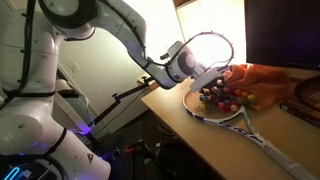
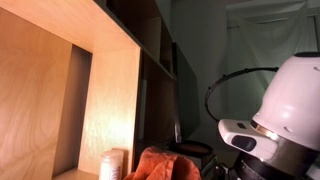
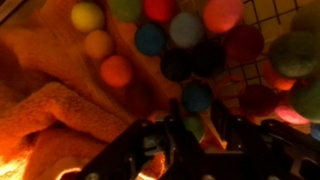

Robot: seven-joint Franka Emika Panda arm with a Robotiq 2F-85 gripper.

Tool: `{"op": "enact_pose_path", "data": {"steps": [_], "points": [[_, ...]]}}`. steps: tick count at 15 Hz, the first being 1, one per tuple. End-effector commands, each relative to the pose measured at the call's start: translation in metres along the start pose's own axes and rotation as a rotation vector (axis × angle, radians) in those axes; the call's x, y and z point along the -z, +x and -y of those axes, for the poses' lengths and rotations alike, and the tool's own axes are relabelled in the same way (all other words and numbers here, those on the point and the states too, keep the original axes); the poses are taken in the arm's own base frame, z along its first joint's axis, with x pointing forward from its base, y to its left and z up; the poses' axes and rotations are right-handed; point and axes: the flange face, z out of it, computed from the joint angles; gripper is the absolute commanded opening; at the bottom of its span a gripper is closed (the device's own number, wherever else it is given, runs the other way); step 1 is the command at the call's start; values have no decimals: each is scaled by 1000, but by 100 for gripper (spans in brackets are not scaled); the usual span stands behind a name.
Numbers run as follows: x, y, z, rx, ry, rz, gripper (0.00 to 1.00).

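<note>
Dim room, wooden desk (image 1: 205,128). Gripper (image 3: 195,142) above balls on racket (image 1: 250,128); fingers (image 3: 168,136) part-spread, green ball (image 3: 193,126) between them, blue ball (image 3: 196,97) just ahead.

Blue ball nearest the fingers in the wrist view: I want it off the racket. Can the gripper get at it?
Probably yes: the gripper hangs close to the blue ball; nothing covers it.

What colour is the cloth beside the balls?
Orange; the cloth shows best in the wrist view.

Wooden table (image 1: 190,125), 1 racket (image 1: 262,140) and 1 rumpled orange cloth (image 1: 268,82) directly on top
</note>
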Motion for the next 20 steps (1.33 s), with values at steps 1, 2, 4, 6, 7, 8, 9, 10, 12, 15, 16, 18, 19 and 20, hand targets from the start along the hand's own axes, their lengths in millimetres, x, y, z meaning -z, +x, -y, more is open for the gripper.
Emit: {"op": "enact_pose_path", "data": {"steps": [1,2,4,6,7,8,9,10,12,15,16,18,19,20], "points": [[8,4,4,22,-14,16,73],[11,3,4,14,-22,9,80],[16,-1,3,16,-39,5,95],[24,-9,7,16,-54,-26,100],[29,-15,10,12,-62,-58,100],[34,-22,10,1,-79,-86,100],[39,-29,12,-10,-86,-115,100],[44,-39,12,-18,-101,-147,100],[56,-58,12,-39,-131,-196,100],[77,-72,-5,-102,-173,-220,100],[77,-83,-7,-149,-181,-204,100],[84,-88,-21,-206,-203,-204,100],[85,-91,-30,-249,-227,-193,100],[86,-94,-35,-266,-230,-195,100]]}}
